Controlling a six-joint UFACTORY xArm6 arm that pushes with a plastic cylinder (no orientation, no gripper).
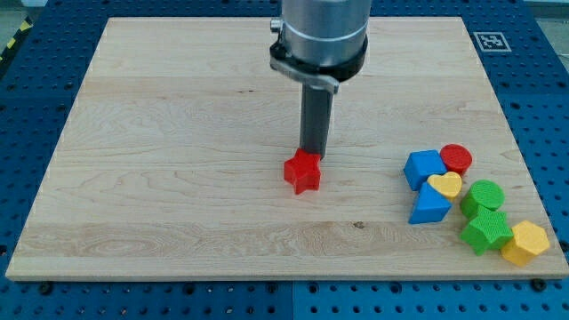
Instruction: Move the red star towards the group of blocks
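The red star (302, 172) lies near the middle of the wooden board (178, 133). My tip (312, 155) stands just behind the star, at its upper right edge, touching or nearly touching it. The group of blocks sits at the view's lower right: a blue cube, a red cylinder (457, 158), a yellow heart (446, 185), a blue triangle (430, 206), a green cylinder (485, 195), a green star-like block (485, 230) and a yellow hexagon (525, 243).
The board lies on a blue perforated table (36, 53). A fiducial marker (491, 41) sits at the board's top right corner. The arm's grey body (320, 31) rises above the rod at the view's top centre.
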